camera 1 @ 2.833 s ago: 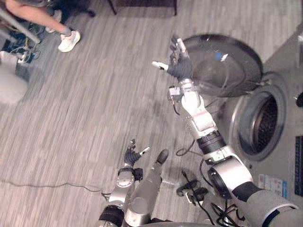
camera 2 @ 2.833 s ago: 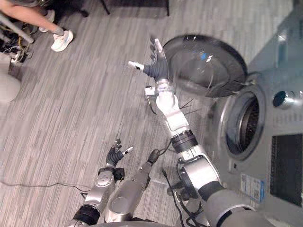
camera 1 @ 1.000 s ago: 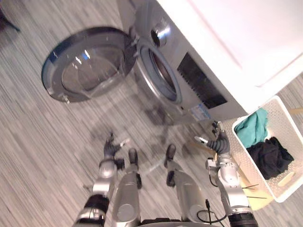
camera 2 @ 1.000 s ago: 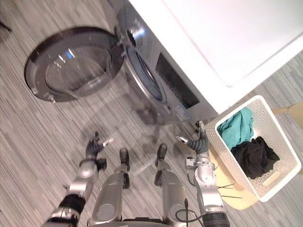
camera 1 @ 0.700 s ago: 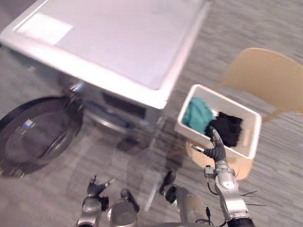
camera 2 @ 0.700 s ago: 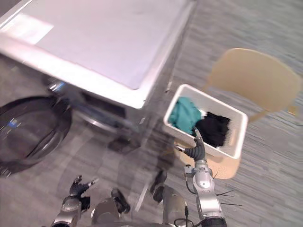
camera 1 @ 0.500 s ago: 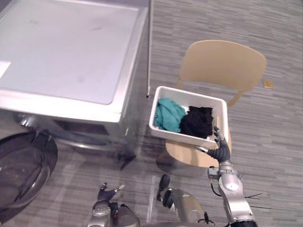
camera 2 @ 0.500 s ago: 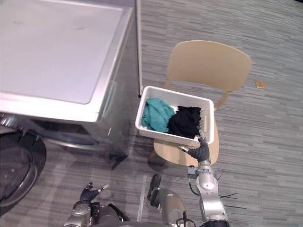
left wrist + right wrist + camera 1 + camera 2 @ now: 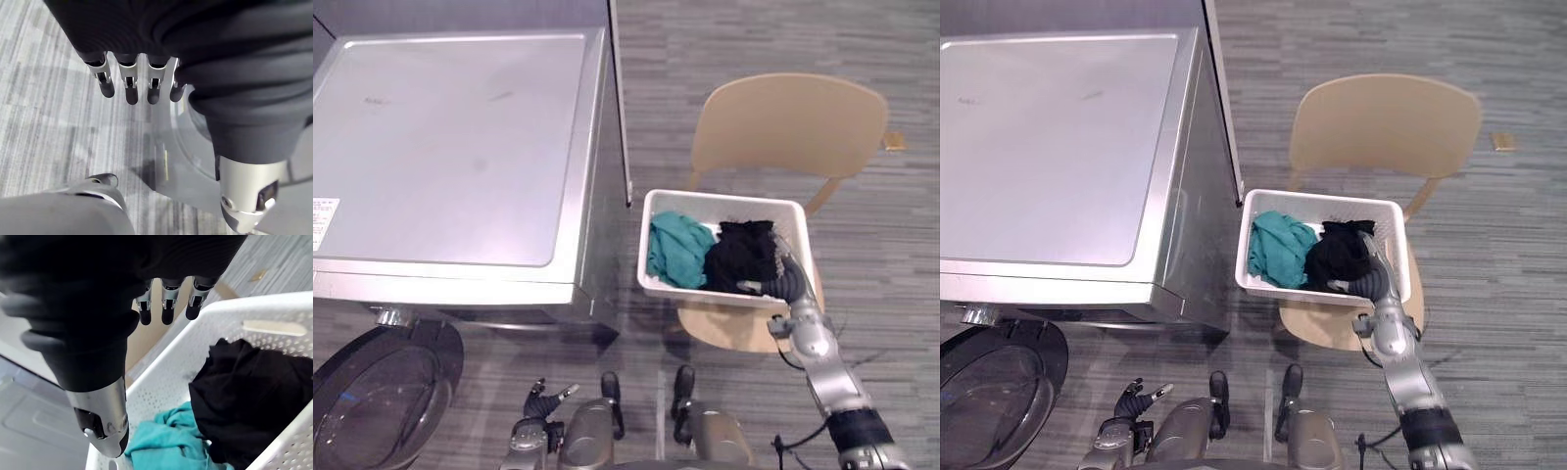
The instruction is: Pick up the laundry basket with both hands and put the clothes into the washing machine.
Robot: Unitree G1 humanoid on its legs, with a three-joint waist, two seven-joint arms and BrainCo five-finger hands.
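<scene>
While right hand (image 9: 790,278) hangs over laundry basket (image 9: 724,199), washing machine (image 9: 450,147) label (image 9: 323,223) unreadable

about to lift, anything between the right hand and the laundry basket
Nothing visible does: the right hand is over the near rim of the laundry basket, above the black clothes inside, with the basket on the chair.

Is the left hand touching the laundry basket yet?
Apart. The right eye view shows the left hand low beside the washing machine door, with bare floor between it and the laundry basket on the chair.
</scene>
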